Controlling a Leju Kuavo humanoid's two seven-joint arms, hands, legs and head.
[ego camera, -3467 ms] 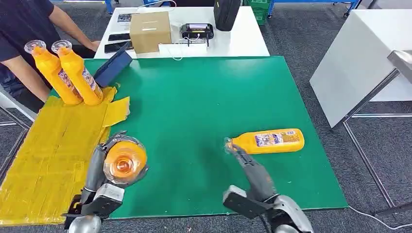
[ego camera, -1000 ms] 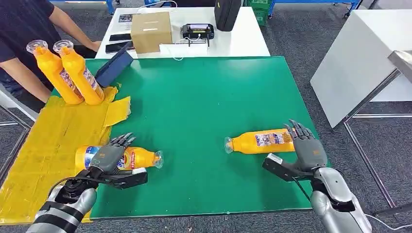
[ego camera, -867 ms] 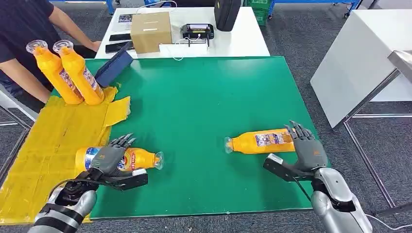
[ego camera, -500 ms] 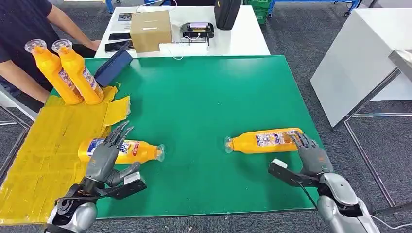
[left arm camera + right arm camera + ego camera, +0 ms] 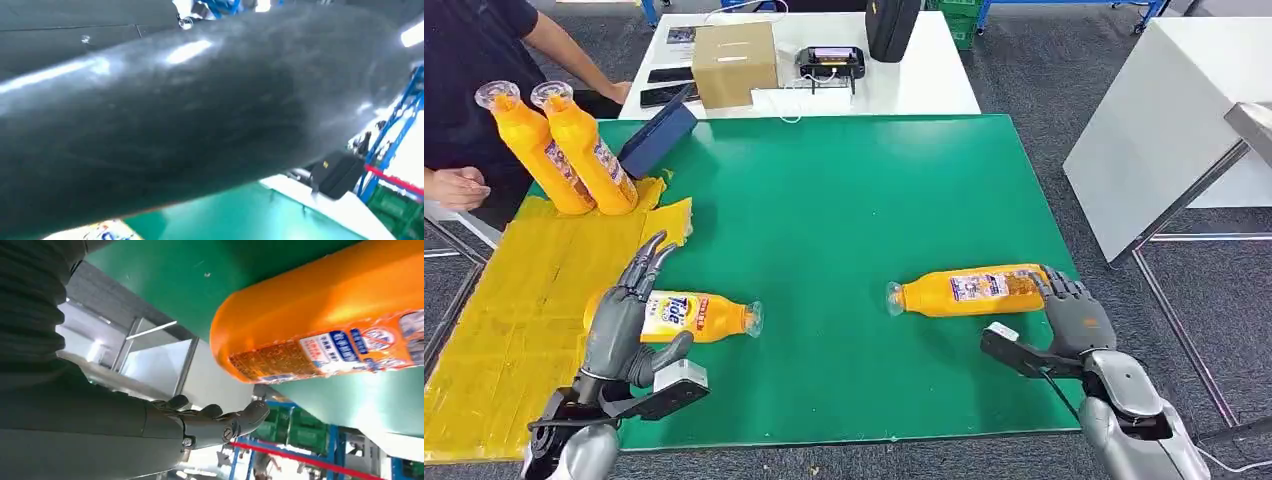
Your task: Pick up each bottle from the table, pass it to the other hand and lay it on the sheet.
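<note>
Left hand (image 5: pixel 624 325) is spread wide, holding nothing, fingers over a bottle (image 5: pixel 686 317) lying half on the yellow sheet (image 5: pixel 514 310). Right hand (image 5: pixel 1074 320) is spread too, fingertips at the base of the second bottle (image 5: pixel 972 290) on the green mat (image 5: pixel 844 210). Two more bottles (image 5: pixel 559 150) rest at the sheet's far end; a person's hand (image 5: pixel 454 187) is nearby.

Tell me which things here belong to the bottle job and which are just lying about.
Job: lying bottle by the right hand; lying bottle by the left hand; two leaning bottles; yellow sheet.
Lying about: cardboard box; black bag; phones.
</note>
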